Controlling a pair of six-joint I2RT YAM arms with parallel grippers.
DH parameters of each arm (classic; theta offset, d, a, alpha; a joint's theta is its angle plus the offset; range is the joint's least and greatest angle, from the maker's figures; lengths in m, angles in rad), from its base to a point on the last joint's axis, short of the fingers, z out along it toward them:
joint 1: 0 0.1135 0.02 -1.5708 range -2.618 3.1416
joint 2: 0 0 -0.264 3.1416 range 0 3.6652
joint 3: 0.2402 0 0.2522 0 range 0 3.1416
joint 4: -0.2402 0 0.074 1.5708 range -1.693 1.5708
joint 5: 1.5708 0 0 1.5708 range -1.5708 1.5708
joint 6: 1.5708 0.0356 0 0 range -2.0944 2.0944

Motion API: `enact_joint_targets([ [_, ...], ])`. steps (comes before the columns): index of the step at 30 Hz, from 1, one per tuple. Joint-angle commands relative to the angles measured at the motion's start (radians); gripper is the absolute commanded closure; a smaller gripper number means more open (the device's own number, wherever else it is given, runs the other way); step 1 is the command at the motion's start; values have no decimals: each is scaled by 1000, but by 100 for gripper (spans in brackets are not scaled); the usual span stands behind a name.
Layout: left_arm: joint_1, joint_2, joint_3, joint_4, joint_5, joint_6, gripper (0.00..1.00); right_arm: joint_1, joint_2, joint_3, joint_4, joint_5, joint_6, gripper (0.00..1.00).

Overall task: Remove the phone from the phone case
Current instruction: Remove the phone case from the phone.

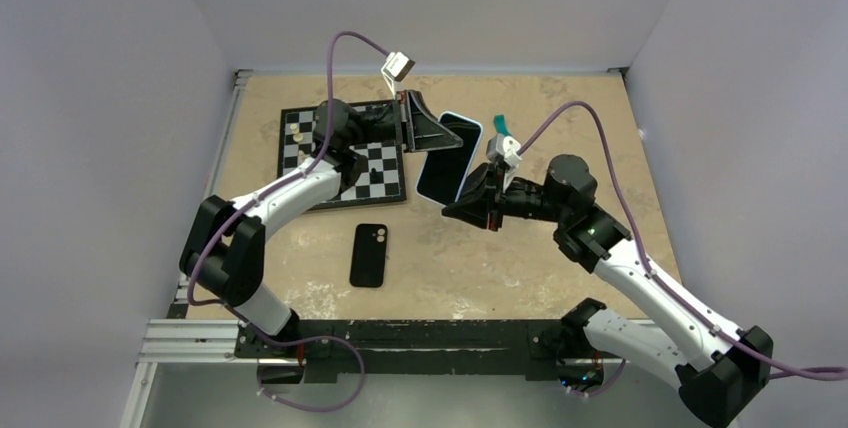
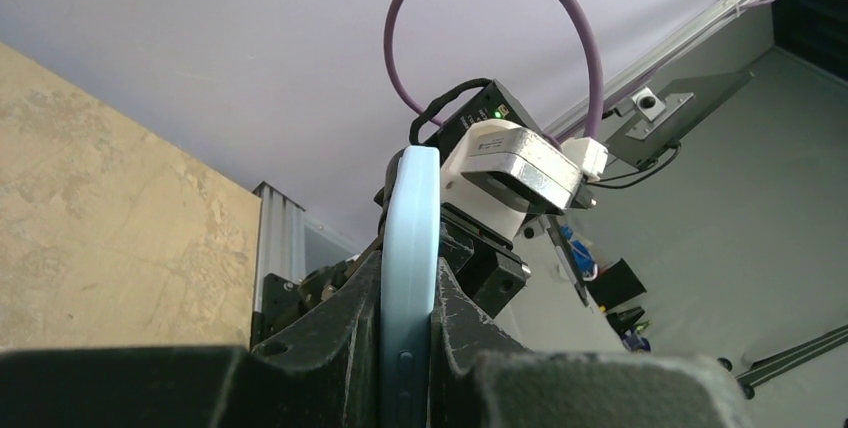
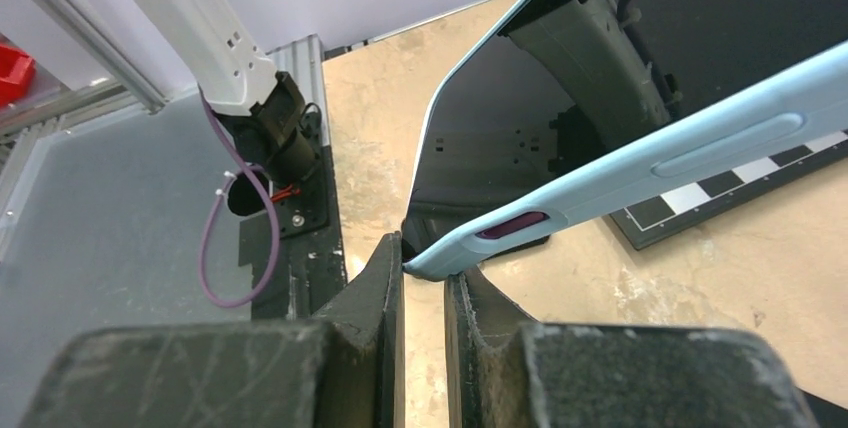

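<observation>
A phone with a black screen sits in a light blue case and is held tilted above the table between both arms. My left gripper is shut on the case's far end; in the left wrist view the blue edge is clamped between the fingers. My right gripper is at the near corner. In the right wrist view the case corner is pinched at the fingertips, with the jaws a narrow gap apart. The screen faces that camera.
A chessboard with a few pieces lies at the back left under the left arm. A black phone-shaped object lies flat on the table near the front middle. Walls enclose the table on the left, back and right.
</observation>
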Motion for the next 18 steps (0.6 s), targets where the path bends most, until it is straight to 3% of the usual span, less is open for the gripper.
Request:
enact_joint_targets([
  [1, -77, 20, -7, -68, 73, -120, 100, -14, -2, 147, 107, 231, -221, 100],
  [12, -79, 59, -13, -32, 73, -163, 100, 46, 16, 257, -49, 294, -340, 100],
  [18, -79, 78, -16, 15, 70, -198, 100, 47, -4, 199, 33, 402, -315, 100],
])
